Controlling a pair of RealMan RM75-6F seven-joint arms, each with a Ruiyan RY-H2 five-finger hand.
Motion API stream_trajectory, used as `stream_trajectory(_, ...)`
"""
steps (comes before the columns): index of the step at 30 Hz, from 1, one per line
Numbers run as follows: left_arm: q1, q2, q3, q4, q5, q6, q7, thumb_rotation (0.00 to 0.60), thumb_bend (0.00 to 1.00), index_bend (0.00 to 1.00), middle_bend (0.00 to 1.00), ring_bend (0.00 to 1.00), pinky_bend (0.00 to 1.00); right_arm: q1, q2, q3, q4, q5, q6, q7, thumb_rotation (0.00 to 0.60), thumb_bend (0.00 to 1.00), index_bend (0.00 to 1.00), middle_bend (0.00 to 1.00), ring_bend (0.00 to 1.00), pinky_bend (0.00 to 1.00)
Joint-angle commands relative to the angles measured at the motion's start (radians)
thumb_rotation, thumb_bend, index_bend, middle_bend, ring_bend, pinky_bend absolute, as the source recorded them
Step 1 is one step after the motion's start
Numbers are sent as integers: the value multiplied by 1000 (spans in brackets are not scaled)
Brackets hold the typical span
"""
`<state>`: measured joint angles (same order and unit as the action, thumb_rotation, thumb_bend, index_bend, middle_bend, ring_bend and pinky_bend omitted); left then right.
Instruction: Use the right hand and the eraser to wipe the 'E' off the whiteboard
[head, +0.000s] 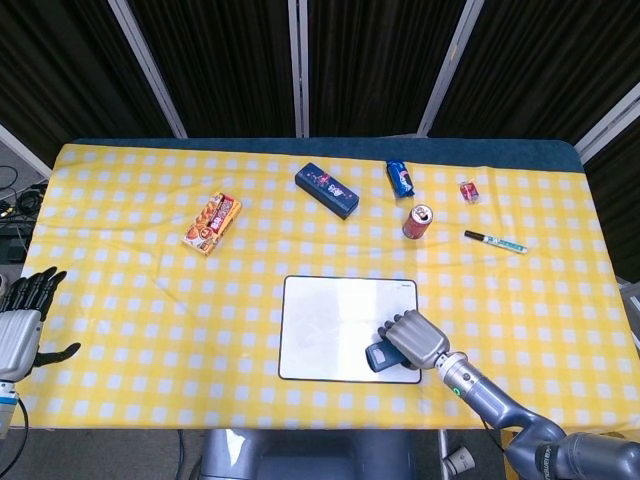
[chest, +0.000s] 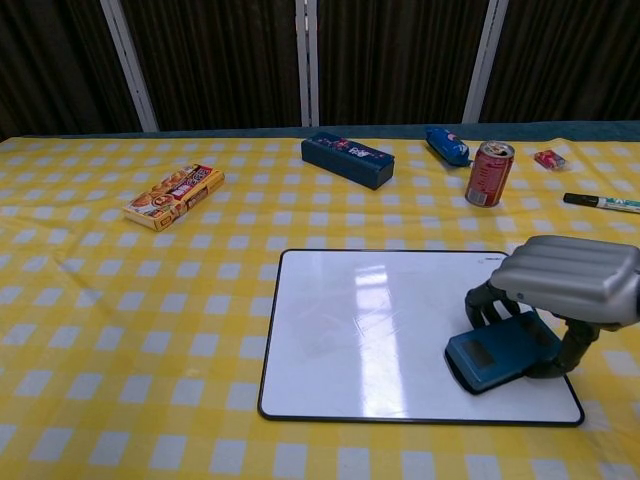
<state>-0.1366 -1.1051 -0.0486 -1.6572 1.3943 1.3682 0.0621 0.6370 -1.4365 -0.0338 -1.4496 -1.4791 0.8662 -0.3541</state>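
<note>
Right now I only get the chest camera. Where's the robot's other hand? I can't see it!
Observer: The left hand shows only in the head view, by the left edge of the table, fingers apart, holding nothing.
Operator: Does the pen go off my screen?
Observer: Yes. The head view shows the whole marker, lying by itself on the cloth to the right of the can.
Operator: What's behind the right hand?
Observer: From the right hand, which grips the eraser, the forearm runs back over the table's near edge.
</note>
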Motion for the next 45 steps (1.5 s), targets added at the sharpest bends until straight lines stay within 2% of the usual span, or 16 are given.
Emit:
stream_trajectory(1, 0, 1, 1, 0, 9, 4, -6, 600, 0, 0, 0, 0, 0, 6, -24, 37, 56, 48, 0, 1, 600, 612, 558, 588, 473, 559)
stream_trajectory(9, 0, 4, 3, 2, 15, 6, -16, 600, 0, 0, 0, 0, 0, 18, -59, 93, 141, 111, 11, -21, 600, 612, 557, 587, 473, 559)
stream_trajectory(12, 0, 6, 3, 1, 17, 7, -18, 600, 0, 0, 0, 0, 0, 17, -58, 93, 134, 130, 4, -30, 600, 613, 558, 589, 473, 559)
stream_trajectory(21, 0, 7, 4, 0, 18, 7, -20, 600, 0, 0, 0, 0, 0, 8, -28, 34, 31, 116, -21, -74, 600, 614, 560, 590, 475, 559)
stream_trajectory(23, -1, 7, 4, -1, 18, 6, -19, 600, 0, 0, 0, 0, 0, 8, -20, -5, -30, 86, -35, -105, 600, 616, 562, 593, 477, 560)
stream_trajectory(26, -1, 8, 5, -2, 19, 6, -19, 600, 0, 0, 0, 0, 0, 9, -6, -35, -87, 81, -57, -134, 600, 617, 564, 594, 478, 560)
stream_trajectory(31, 0, 11, 4, -1, 16, 7, -25, 600, 0, 0, 0, 0, 0, 9, 4, -58, -133, 68, -64, -161, 600, 617, 564, 595, 478, 560)
stream_trajectory(38, 2, 14, 4, -2, 18, 11, -33, 600, 0, 0, 0, 0, 0, 16, -12, -13, -106, 89, -34, -163, 600, 618, 566, 596, 479, 561)
stream_trajectory(45, 1, 16, 4, -1, 16, 8, -34, 600, 0, 0, 0, 0, 0, 36, -55, 65, -2, 171, -17, -174, 600, 623, 566, 596, 479, 561)
